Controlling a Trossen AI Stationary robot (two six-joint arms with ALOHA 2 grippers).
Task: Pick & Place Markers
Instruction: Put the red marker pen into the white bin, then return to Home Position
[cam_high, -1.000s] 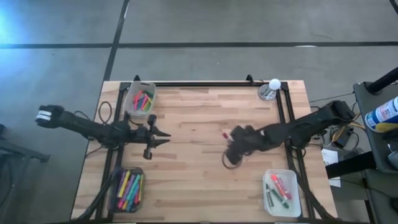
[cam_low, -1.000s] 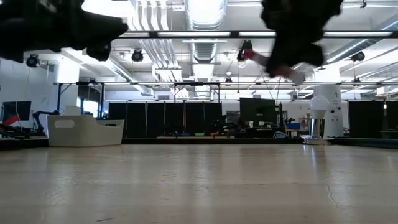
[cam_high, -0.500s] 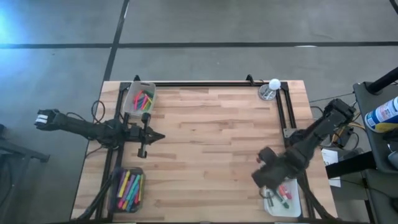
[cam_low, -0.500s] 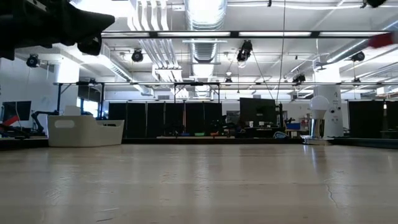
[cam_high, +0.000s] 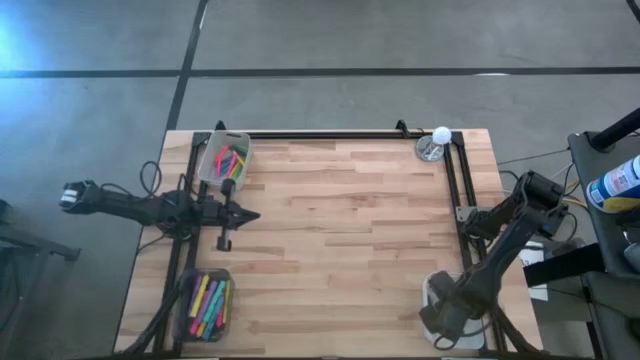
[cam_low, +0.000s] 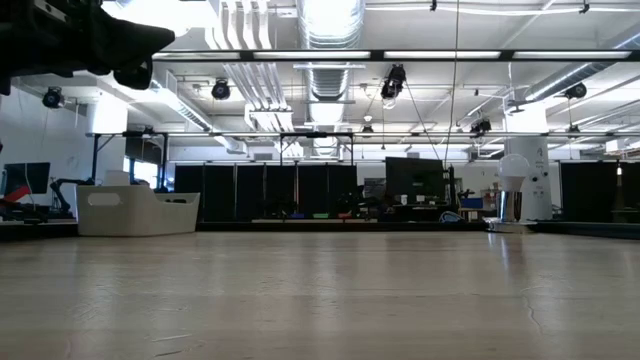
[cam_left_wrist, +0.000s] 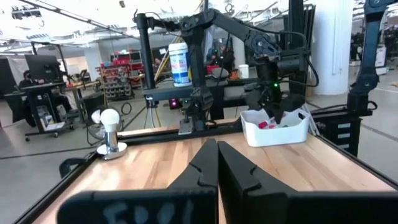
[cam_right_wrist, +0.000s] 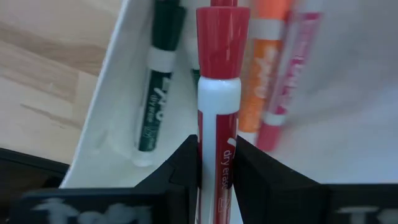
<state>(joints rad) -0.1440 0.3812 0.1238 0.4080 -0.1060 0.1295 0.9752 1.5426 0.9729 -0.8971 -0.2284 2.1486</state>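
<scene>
the light butcher-block wooden desk (cam_high: 340, 230) with its black metal frame carries three bins. the right arm reaches down over the white rectangular plastic bin (cam_right_wrist: 118, 118) at the desk's near right corner, and the right gripper (cam_right_wrist: 214, 163) hangs just above it, its two dark fingers pinching a red-capped white-bodied marker (cam_right_wrist: 217, 99) between them. under it in the bin lie a green-capped marker (cam_right_wrist: 157, 93), an orange one (cam_right_wrist: 264, 74) and a pink one (cam_right_wrist: 287, 93), side by side. the left arm waits along the desk's left edge, its left gripper (cam_left_wrist: 217, 163) pressed closed on nothing, pointing across the desk. by the far left corner a clear plastic bin (cam_high: 224, 158) holds pink and green markers; at the near left corner a dark bin (cam_high: 205, 305) holds more markers in yellow, pink, green and blue. a small white bulb on a round metal base (cam_high: 437, 141) stands at the far right corner.
</scene>
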